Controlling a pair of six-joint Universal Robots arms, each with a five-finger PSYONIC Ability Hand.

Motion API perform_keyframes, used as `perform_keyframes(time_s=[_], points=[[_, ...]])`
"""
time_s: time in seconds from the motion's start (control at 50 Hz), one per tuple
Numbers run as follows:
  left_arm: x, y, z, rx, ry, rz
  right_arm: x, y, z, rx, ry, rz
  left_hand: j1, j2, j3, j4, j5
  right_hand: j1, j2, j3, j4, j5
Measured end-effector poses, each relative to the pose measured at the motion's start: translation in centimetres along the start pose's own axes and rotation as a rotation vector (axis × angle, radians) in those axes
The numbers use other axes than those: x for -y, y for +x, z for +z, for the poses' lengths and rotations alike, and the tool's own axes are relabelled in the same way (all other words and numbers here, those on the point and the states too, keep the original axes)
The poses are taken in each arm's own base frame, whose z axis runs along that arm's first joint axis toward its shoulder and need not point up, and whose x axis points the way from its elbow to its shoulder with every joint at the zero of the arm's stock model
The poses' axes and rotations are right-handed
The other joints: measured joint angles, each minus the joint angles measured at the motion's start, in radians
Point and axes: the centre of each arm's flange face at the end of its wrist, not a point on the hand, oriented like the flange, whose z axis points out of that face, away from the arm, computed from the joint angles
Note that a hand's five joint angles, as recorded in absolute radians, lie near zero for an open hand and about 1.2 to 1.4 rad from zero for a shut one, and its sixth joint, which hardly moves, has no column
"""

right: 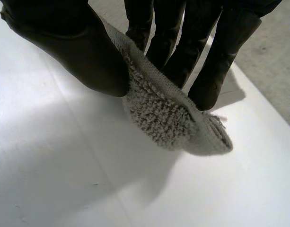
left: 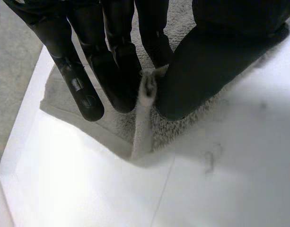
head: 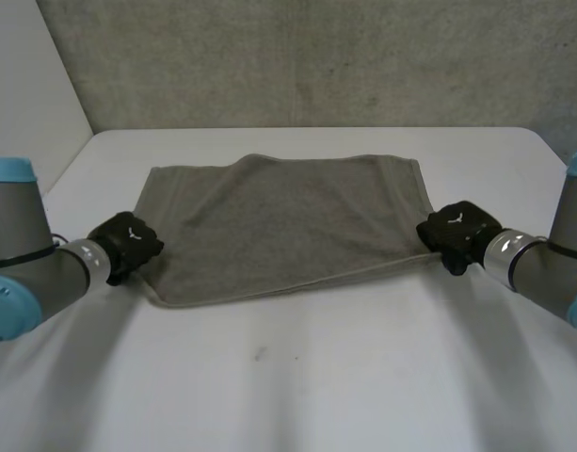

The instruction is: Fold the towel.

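A grey-brown towel (head: 288, 224) lies spread flat on the white table (head: 297, 377). My left hand (head: 125, 247) is at the towel's near left corner, and in the left wrist view its fingers (left: 111, 66) and thumb pinch a raised ridge of towel (left: 145, 113). At the near right corner sits my right hand (head: 460, 234). The right wrist view shows its thumb (right: 83, 56) and fingers shut on a bunched fold of towel (right: 173, 118) lifted a little off the table.
A grey wall (head: 307, 56) rises behind the table's far edge. Bare white tabletop stretches from the towel's near edge toward me.
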Motion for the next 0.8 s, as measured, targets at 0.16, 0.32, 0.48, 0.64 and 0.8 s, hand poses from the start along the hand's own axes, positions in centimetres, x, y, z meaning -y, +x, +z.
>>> perform_keyframes(time_s=[0.16,0.32,0.48,0.64,0.8], points=[[0.1,0.3,-5.2,0.055,0.003,-0.053,2.6,0.9,-4.8,0.011,-0.028,0.003,0.004,0.001,0.001,0.001,0.003,0.000,0.000,0.000,0.000,0.000],[0.1,0.8,-10.7,0.141,0.030,-0.221,2.5,-0.6,-9.8,0.100,-0.108,-0.069,0.004,0.001,0.001,0.001,0.003,0.000,0.000,0.000,0.000,0.000],[0.2,2.0,-15.2,0.195,0.106,-0.330,2.0,-1.8,-14.5,0.163,-0.174,-0.143,0.004,0.001,0.001,0.001,0.003,0.000,0.000,0.000,0.000,0.000],[0.3,1.2,-15.8,0.242,0.185,-0.384,2.8,-1.0,-16.0,0.153,-0.123,-0.196,0.004,0.001,0.001,0.001,0.003,0.000,0.000,0.000,0.000,0.000],[0.2,-1.3,-10.6,0.220,0.205,-0.456,2.3,1.3,-11.3,0.148,-0.124,-0.129,0.005,0.002,0.001,0.001,0.003,0.000,0.000,0.000,0.000,0.000]])
